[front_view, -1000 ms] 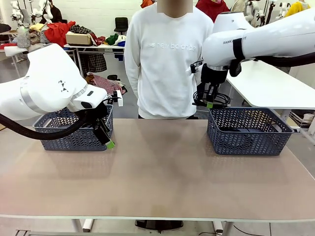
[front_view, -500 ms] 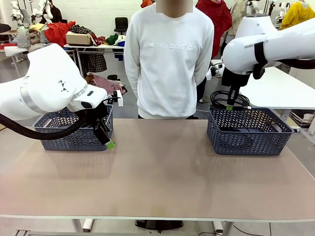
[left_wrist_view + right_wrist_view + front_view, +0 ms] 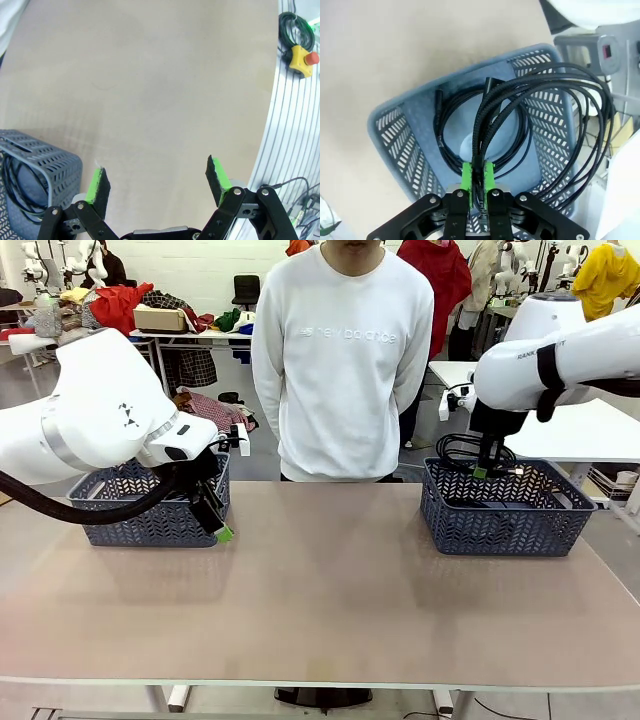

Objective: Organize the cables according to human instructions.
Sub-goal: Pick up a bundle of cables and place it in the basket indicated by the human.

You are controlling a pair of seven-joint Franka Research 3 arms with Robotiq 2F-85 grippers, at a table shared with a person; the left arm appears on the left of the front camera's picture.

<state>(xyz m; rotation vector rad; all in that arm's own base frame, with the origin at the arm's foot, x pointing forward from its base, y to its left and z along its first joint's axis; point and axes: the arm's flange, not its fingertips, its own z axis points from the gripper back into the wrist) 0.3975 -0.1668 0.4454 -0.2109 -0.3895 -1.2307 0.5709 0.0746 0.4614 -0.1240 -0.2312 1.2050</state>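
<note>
a beige table [image 3: 330,590] carried two blue baskets, with a person [image 3: 343,350] standing at its far side. your right gripper [image 3: 481,471] was clamped on a coiled cable [image 3: 540,100], hanging it just above the right basket [image 3: 505,510]; a second cable [image 3: 452,130] lay coiled in that basket directly below the fingers. your left gripper [image 3: 157,180] stood wide apart and held nothing, beside the left basket [image 3: 150,505], which held another cable [image 3: 12,192].

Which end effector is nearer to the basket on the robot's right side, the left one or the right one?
The right. The right end effector, shut on a coiled cable, hangs just above the right basket. The left end effector is open beside the left basket, across the table.
</note>
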